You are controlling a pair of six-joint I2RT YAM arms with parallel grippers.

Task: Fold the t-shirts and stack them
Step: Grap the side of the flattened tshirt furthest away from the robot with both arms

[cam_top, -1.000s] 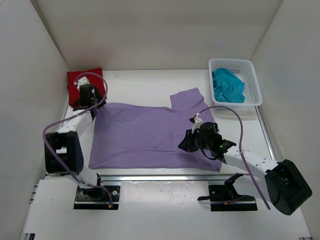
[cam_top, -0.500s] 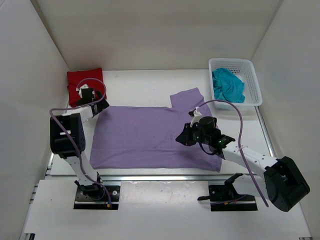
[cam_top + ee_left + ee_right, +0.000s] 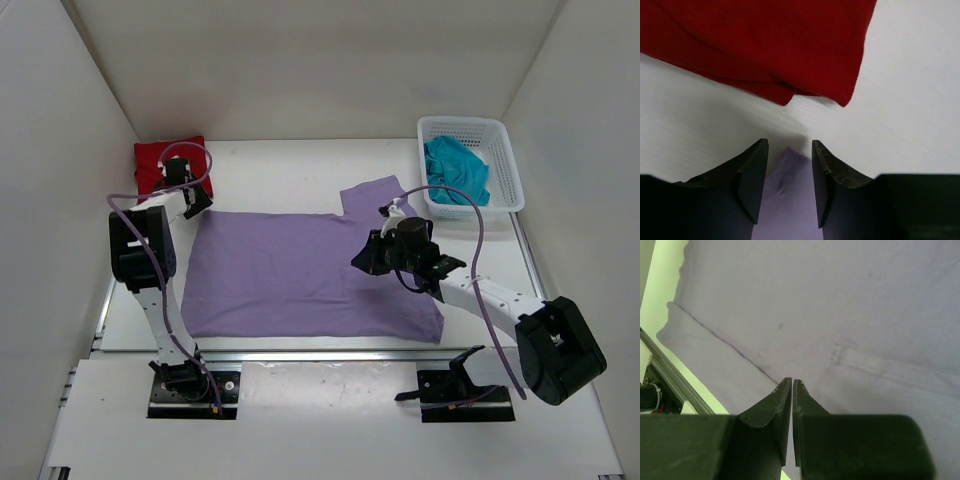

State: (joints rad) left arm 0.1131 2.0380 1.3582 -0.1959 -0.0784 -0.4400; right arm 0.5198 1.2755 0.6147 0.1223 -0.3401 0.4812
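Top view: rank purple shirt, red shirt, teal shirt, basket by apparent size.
1. purple shirt
2. basket
3. red shirt and teal shirt: look about alike, so unranked.

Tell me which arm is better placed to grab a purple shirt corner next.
Left. The left gripper stands open around a far corner of the purple shirt, near the red shirt. The right gripper is shut over flat cloth.

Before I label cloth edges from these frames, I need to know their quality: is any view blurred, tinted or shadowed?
Top view: even light, sharp, the purple shirt has clear edges, with only faint shadows. Left wrist view: the red shirt is crisp, with a soft shadow just ahead of the left gripper. Right wrist view: the table looks yellow-green, and the dark fingers lose detail.
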